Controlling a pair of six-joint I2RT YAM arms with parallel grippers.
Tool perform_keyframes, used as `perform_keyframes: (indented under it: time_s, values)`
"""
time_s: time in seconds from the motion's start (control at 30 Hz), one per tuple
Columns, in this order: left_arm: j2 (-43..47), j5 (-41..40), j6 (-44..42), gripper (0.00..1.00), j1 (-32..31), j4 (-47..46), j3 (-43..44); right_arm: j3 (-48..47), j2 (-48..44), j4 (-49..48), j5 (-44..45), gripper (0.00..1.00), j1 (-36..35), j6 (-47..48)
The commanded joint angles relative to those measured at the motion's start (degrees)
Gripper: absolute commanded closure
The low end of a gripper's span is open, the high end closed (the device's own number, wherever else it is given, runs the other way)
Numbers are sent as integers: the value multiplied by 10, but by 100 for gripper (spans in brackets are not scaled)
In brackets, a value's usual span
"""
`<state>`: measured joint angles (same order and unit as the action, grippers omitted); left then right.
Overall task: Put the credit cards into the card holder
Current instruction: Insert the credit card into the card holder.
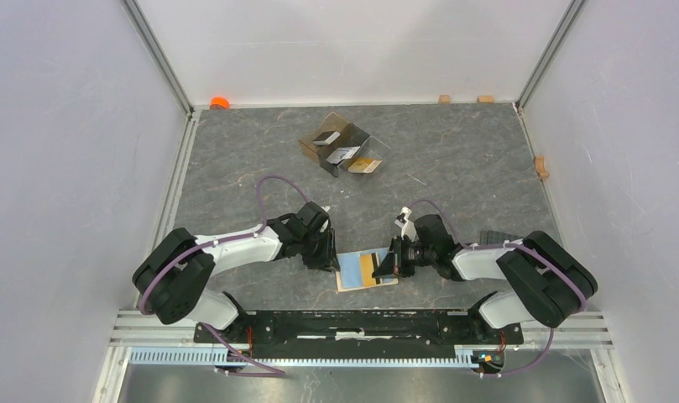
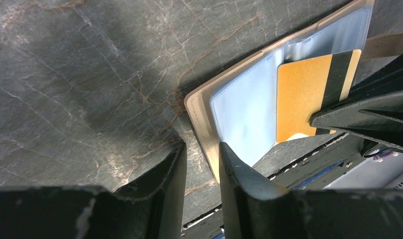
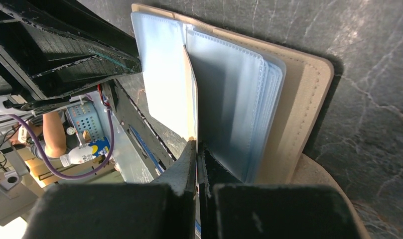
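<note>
Feeding 1 card into the open holder at the middle of the near edge of the worktop [image 1: 453, 168].

My left end effector [image 2: 201, 149] is released, its jaws a little apart at the tan left edge of the card holder [image 1: 349, 272]. The holder looks light and floppy, so I'd pin it there. The orange-gold credit card [image 2: 301, 94] lies over the blue pockets [image 3: 229, 89]. It looks stiff, thin and slick, and my right end effector [image 3: 197, 149] has it clenched at its black-striped edge.
</note>
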<state>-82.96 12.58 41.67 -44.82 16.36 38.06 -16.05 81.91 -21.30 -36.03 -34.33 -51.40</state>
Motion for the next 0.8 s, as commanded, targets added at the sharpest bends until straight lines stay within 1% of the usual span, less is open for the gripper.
perform_keyframes:
  time_s: [0.0, 0.77]
  values:
    - [-7, 2, -13, 64, -3, -4, -5, -8, 16, 0, 23, 100, 2, 7]
    - [-18, 3, -18, 71, -3, -4, -4, -24, 59, 5, 54, 100, 1, 13]
